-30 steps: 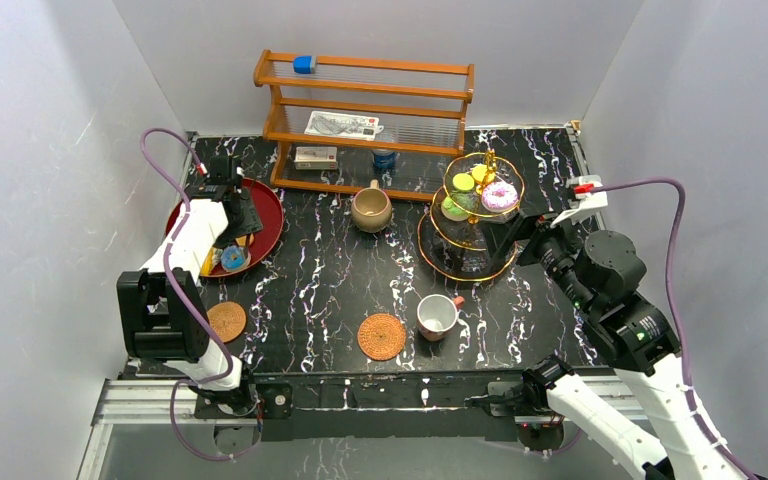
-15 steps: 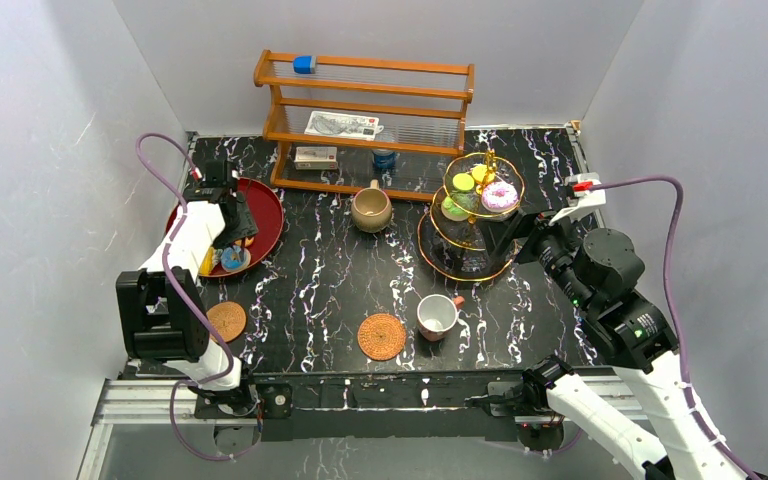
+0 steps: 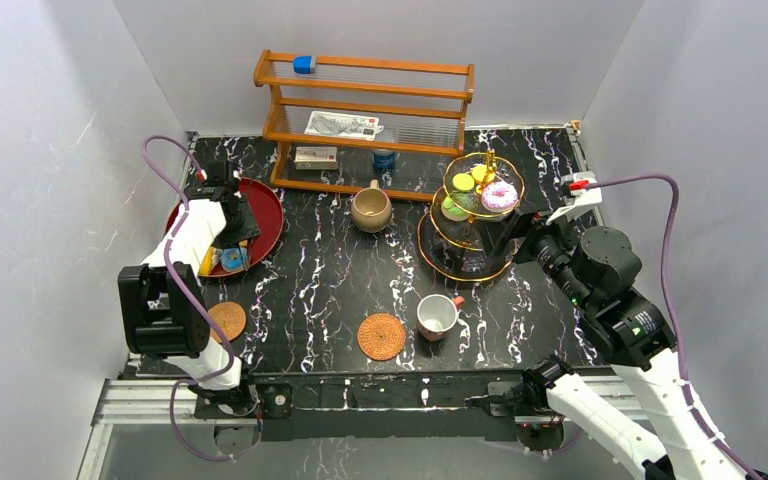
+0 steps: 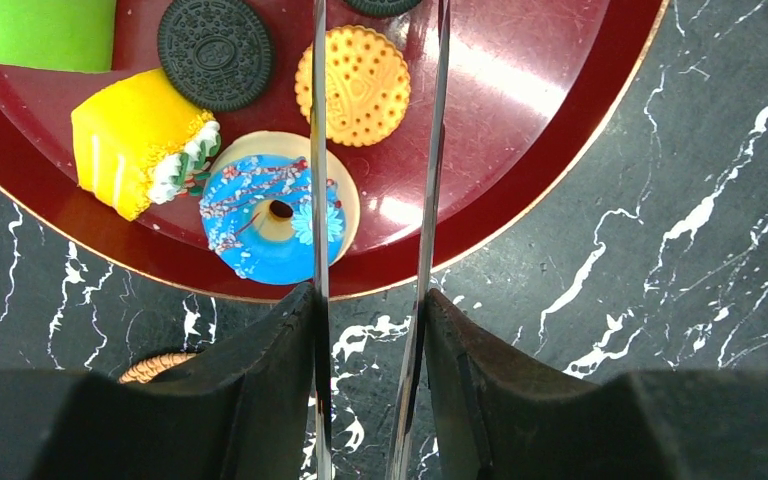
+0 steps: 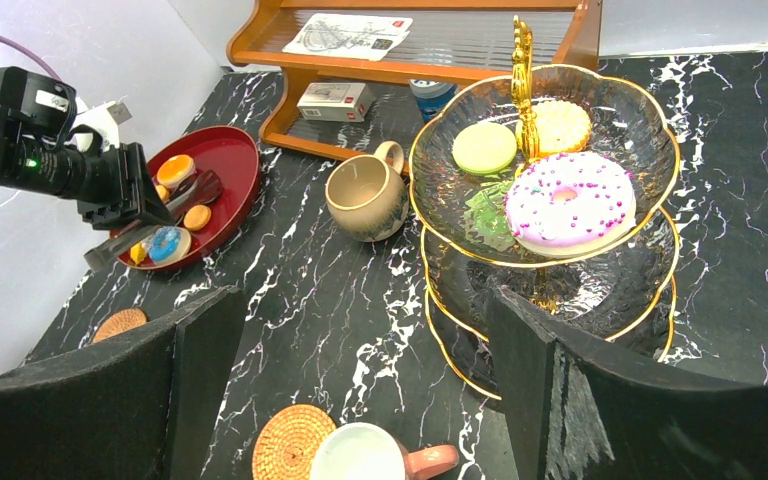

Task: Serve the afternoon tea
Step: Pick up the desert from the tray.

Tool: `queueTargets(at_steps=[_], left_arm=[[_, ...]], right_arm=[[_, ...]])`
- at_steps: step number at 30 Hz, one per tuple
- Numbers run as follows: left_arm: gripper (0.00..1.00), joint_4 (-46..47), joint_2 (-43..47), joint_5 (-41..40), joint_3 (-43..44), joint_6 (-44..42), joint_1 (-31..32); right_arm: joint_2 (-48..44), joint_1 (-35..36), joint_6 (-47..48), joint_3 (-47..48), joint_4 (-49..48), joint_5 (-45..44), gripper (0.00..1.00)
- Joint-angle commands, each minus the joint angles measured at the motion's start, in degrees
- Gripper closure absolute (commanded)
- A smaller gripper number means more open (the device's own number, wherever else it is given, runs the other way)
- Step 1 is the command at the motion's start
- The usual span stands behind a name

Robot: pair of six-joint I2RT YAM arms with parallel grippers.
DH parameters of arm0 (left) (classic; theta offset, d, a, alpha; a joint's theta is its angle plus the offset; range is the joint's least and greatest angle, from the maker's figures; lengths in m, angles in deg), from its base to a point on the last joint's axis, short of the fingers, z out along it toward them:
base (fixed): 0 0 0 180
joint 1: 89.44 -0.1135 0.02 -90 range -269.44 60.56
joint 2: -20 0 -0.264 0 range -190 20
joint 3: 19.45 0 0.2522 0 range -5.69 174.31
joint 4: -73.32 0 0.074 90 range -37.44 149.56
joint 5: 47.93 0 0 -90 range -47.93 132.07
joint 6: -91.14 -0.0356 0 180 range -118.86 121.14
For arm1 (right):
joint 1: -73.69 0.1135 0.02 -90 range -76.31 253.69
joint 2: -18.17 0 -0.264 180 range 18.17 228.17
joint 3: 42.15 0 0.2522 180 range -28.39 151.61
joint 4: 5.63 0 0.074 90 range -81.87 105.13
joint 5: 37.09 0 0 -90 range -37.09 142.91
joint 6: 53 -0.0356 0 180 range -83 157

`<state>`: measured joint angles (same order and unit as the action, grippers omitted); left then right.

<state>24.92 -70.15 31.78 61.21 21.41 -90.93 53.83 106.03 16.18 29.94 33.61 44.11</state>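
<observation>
Left jaws, narrowly parted around metal tongs, hang over the red tray [image 4: 520,120]: biscuit [image 4: 365,85] between them, blue doughnut [image 4: 260,225] under one blade (likely the next pick). Right jaws gape empty, tiered stand [image 5: 620,100] just ahead, awaiting treats

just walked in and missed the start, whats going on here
The left gripper hangs over the red tray, above the blue doughnut, holding metal tongs. The right gripper is open beside the tiered stand, which carries a pink doughnut and other pastries. The tan mug and white cup both stand off the two coasters.
</observation>
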Motion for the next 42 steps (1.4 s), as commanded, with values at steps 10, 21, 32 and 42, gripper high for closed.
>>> queueTargets(at_steps=[10, 21, 32, 42], left_arm=[[0.65, -2.88, 4.67, 6.92, 5.85, -1.39, 0.0], [0.67, -4.81, 7.24, 13.21, 10.53, -0.99, 3.25], [0.68, -6.68, 8.23, 18.12, 17.71, 0.59, 9.88], [0.68, -7.03, 8.23, 21.69, 25.35, 3.7, 19.88]], right_arm=[[-0.59, 0.23, -0.27, 1.61, -2.66, -0.52, 0.01], [-0.9, 0.21, -0.37, 2.56, -1.25, -1.58, 0.01], [-0.25, 0.23, -0.04, 4.14, -0.02, -2.58, 0.01], [-0.63, 0.18, -0.44, 4.21, 0.63, -3.15, 0.01]])
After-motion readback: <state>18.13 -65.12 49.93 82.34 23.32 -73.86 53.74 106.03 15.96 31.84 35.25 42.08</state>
